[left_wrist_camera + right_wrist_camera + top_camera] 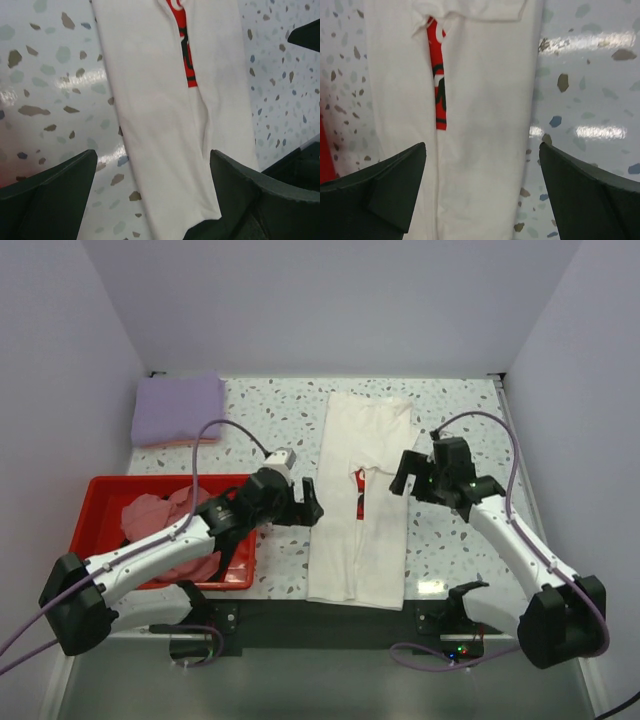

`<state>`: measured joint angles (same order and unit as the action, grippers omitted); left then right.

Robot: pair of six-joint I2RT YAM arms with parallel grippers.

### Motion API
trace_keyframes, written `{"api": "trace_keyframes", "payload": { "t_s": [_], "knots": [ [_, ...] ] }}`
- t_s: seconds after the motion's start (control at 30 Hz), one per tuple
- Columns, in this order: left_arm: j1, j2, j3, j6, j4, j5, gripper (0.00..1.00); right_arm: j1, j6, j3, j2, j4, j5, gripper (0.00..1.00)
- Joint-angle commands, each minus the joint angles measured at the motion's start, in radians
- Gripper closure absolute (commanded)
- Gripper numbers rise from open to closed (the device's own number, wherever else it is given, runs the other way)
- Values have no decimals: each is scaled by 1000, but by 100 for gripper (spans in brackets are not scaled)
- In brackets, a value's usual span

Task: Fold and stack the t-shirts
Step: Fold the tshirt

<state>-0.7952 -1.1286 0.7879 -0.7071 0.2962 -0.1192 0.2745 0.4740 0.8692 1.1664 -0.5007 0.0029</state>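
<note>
Cream-white t-shirt [345, 540] lies between left tool [310, 504] and right tool [402, 472]; both spread.

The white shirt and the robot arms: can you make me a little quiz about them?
1. True or false: pink cloth lies in the red tray.
2. Where is the folded lavender shirt? A: in the tray. B: on the table, at its far left corner. C: on top of the white shirt.
3. Fill in: the left pincer and the right pincer, one on each side of the white shirt, are both ____.
Key: 1 true. 2 B. 3 open.
</note>
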Motion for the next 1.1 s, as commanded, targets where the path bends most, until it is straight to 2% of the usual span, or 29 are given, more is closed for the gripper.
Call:
{"api": "trace_keyframes", "payload": {
  "t_s": [0.0, 0.17, 0.3, 0.47, 0.7, 0.8, 0.9, 0.93, 1.0, 1.03, 1.07],
  "knots": [
    [-100, 23, -59, -97, 66, -22, 0, 12, 34, -77, -117, -18, -181, 1],
    [-287, 32, -111, -215, 162, -57, 0, 81, 60, -162, -229, -162, -196, 1],
    [-369, 24, -156, -282, 184, -47, 2, 187, 107, -203, -300, -255, -182, 1],
    [-443, -34, -210, -310, 92, 35, 13, 265, 156, -266, -352, -335, -190, 1],
    [-452, -117, -214, -299, 38, 27, 32, 422, 242, -315, -347, -427, -188, 1],
    [-453, -141, -228, -302, -18, 53, 43, 517, 320, -343, -332, -386, -166, 1],
    [-455, -171, -233, -304, -43, 76, 64, 600, 380, -364, -303, -349, -126, 4],
    [-455, -181, -236, -305, -43, 81, 74, 635, 394, -377, -291, -334, -116, 5],
    [-457, -186, -246, -316, -35, 79, 84, 664, 431, -397, -260, -303, -101, 9],
    [-457, -186, -248, -318, -34, 76, 94, 683, 437, -410, -251, -268, -109, 11],
    [-457, -185, -248, -322, -25, 75, 97, 690, 443, -412, -240, -257, -113, 14]
  ]
}}
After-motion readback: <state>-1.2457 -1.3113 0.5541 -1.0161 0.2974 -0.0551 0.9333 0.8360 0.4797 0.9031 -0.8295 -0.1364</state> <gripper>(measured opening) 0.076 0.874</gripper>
